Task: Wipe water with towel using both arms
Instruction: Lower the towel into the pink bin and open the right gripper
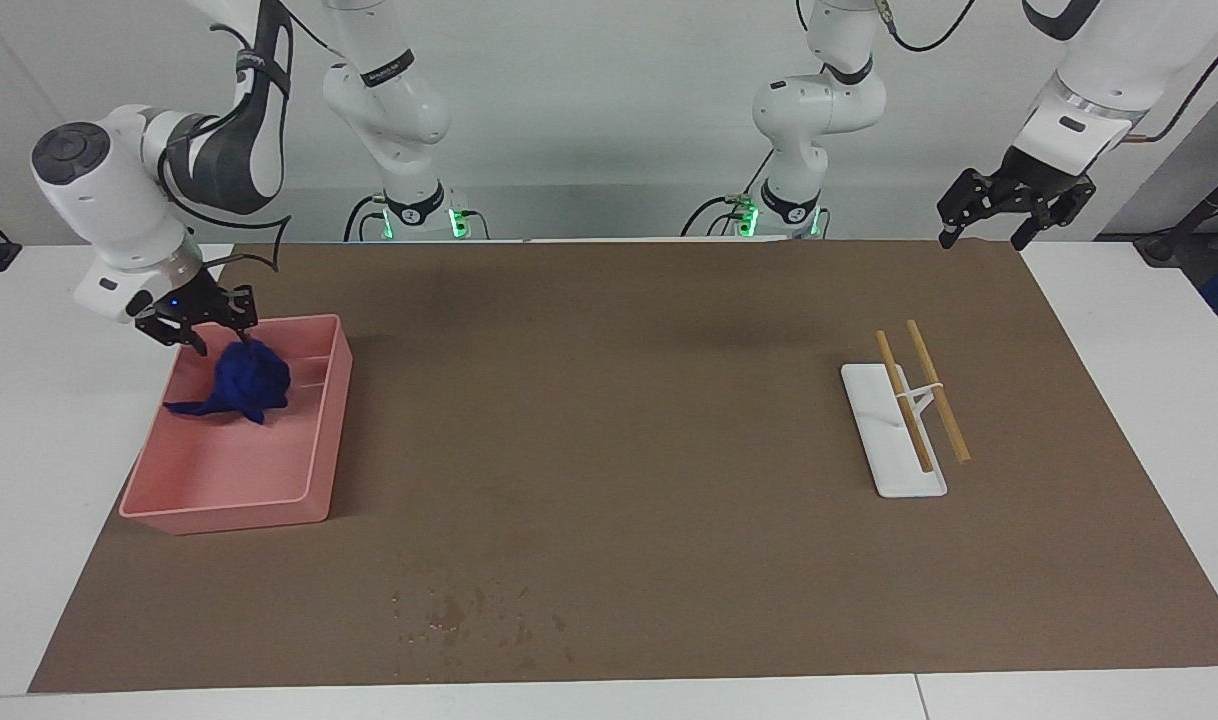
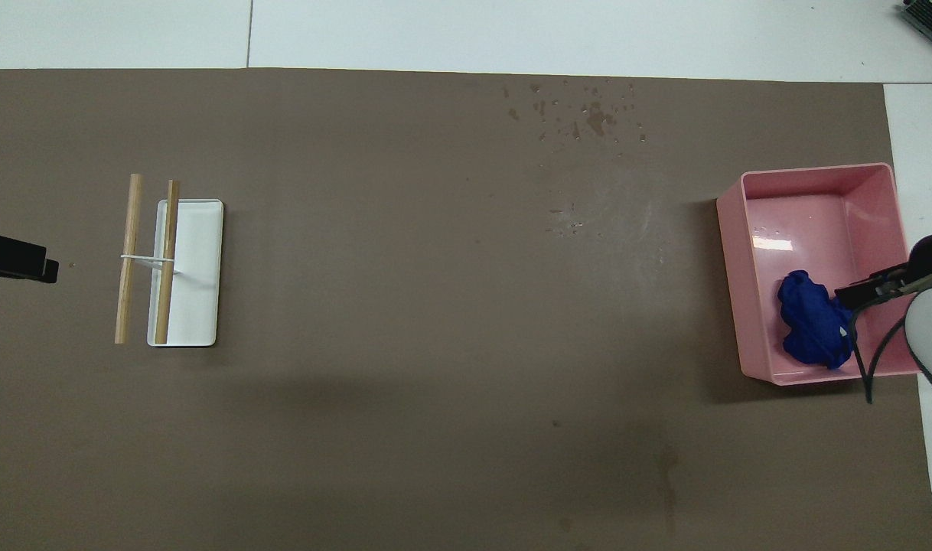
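Towel point(image 1: 241, 383) lies wadded in pink tray point(image 1: 314, 455), at end nearer robots, toward right arm's end of table. Right claw point(image 1: 197, 322) hangs just above it, fingers apart, gripping nothing. Left claw point(image 1: 1014, 208) waits over middle of mat's side edge at left arm's end, fingers apart. Droplets point(image 1: 469, 615) dot mat edge farthest from robots. You look at drop-off step; next, lift right claw clear

White glossy arms point(image 1: 119, 200), black cables
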Robot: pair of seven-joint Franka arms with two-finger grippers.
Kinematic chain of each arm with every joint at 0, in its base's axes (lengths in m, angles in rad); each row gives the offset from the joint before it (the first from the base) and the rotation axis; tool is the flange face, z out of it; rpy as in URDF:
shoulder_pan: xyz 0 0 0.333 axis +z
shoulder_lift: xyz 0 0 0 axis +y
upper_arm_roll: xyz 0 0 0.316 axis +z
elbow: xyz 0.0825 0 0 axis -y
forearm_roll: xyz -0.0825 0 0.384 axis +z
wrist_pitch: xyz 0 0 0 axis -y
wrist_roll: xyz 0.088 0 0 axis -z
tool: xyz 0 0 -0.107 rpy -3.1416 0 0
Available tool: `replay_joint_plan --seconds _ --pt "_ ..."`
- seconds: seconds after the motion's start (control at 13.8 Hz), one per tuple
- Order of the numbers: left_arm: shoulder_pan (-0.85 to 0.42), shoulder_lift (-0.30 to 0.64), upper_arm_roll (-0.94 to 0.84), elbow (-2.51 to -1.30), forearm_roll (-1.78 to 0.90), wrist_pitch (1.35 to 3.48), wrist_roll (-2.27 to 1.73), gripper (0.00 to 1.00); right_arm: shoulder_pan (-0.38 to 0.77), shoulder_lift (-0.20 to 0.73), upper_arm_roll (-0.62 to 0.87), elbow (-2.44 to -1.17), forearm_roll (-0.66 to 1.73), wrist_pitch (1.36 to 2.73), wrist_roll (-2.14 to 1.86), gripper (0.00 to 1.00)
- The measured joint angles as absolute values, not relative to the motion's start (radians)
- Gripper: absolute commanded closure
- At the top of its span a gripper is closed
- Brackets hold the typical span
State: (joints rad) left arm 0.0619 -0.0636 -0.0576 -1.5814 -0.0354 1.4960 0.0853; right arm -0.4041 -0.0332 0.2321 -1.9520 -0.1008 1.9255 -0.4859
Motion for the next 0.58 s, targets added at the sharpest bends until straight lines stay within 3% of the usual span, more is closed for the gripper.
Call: replay_joint_plan --seconds 0.58 --pt "0.062 -0.064 -0.058 -1.581 -0.035 1.496 0.085 0.00 -0.260 -0.040 0.240 -1.810 -0.097 1.761 -0.354 0.00"
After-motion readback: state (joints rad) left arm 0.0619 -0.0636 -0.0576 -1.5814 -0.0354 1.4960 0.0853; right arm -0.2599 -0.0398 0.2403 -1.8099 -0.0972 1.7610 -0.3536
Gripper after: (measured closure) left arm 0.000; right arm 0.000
